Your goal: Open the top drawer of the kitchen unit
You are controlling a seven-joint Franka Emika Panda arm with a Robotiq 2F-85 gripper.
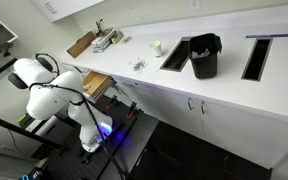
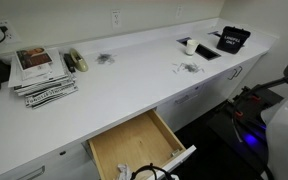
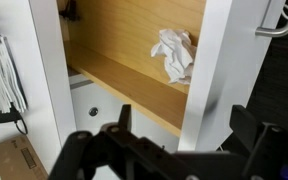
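Top drawer [image 2: 134, 142] of the kitchen unit [image 2: 134, 75] stands open, crumpled white wad [image 3: 172, 55] inside. Fingers [image 3: 264, 150] spread wide, holding nothing.

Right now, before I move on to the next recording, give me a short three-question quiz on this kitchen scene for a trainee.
1. True or false: the top drawer is shut.
2. What lies inside that drawer? A) a crumpled white wad B) a pair of scissors C) a coffee mug
3. Fill in the gap: in the wrist view, the gripper is ____ and holds nothing.

Key:
1. False. It is pulled out, and its wooden inside shows.
2. A
3. open
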